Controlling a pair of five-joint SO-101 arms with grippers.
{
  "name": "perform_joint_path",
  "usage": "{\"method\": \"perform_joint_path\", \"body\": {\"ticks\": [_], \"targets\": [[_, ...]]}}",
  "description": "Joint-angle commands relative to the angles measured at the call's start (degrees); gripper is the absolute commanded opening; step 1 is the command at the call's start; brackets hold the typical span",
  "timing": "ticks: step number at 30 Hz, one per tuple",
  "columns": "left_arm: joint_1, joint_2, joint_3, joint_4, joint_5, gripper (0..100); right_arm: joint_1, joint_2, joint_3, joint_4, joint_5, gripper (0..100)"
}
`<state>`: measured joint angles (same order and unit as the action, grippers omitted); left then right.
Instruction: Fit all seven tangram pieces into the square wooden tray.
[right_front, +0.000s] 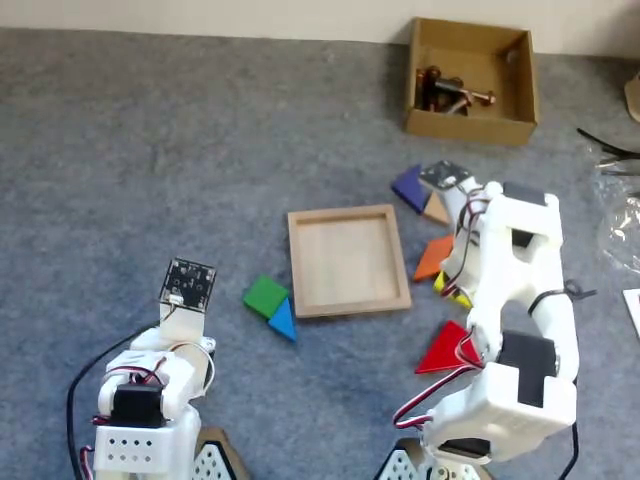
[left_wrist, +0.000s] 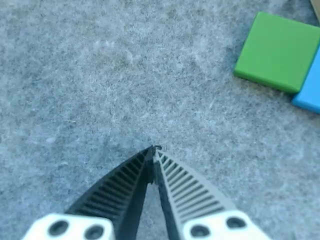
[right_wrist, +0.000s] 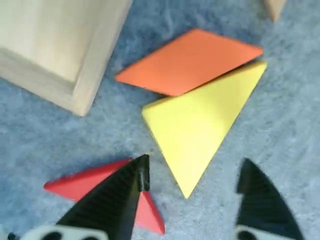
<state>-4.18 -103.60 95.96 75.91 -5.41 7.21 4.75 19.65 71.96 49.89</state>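
Note:
The square wooden tray (right_front: 296, 262) lies mid-table with nothing in it; its corner (right_wrist: 85, 80) shows in the right wrist view. A green square (right_front: 265, 294) (left_wrist: 279, 50) and a blue triangle (right_front: 283, 321) (left_wrist: 309, 85) lie left of it. Right of the tray lie an orange parallelogram (right_front: 432, 256) (right_wrist: 192, 60), a yellow triangle (right_front: 452, 292) (right_wrist: 200, 122), a red triangle (right_front: 442, 350) (right_wrist: 95, 182), a dark blue piece (right_front: 407, 186) and a tan triangle (right_front: 435, 208). My right gripper (right_wrist: 192, 177) is open just above the yellow triangle's tip. My left gripper (left_wrist: 154, 150) is shut over bare carpet.
A cardboard box (right_front: 470, 80) with small metal parts stands at the back right. Clear plastic and cables (right_front: 615, 190) lie at the right edge. Grey carpet (right_front: 150, 150) covers the table, with free room to the left and rear.

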Motion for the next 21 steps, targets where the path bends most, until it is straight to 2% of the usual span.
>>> {"method": "perform_joint_path", "body": {"ticks": [1,3,11,17,21], "targets": [[1.36,-0.31,1.19,0.18,0.44,1,-0.57,-0.84,3.21,-6.64,-0.62,29.9],[1.36,-0.31,1.19,0.18,0.44,1,-0.84,-0.84,5.05,-8.48,-1.49,29.9],[1.36,-0.31,1.19,0.18,0.44,1,-5.76,-1.19,6.20,-9.10,-17.05,29.9],[1.36,-0.31,1.19,0.18,0.44,1,-6.90,-1.01,6.20,-9.89,-23.47,29.9],[1.36,-0.31,1.19,0.18,0.44,1,-6.55,-0.84,6.55,-14.90,-25.23,29.9]]}}
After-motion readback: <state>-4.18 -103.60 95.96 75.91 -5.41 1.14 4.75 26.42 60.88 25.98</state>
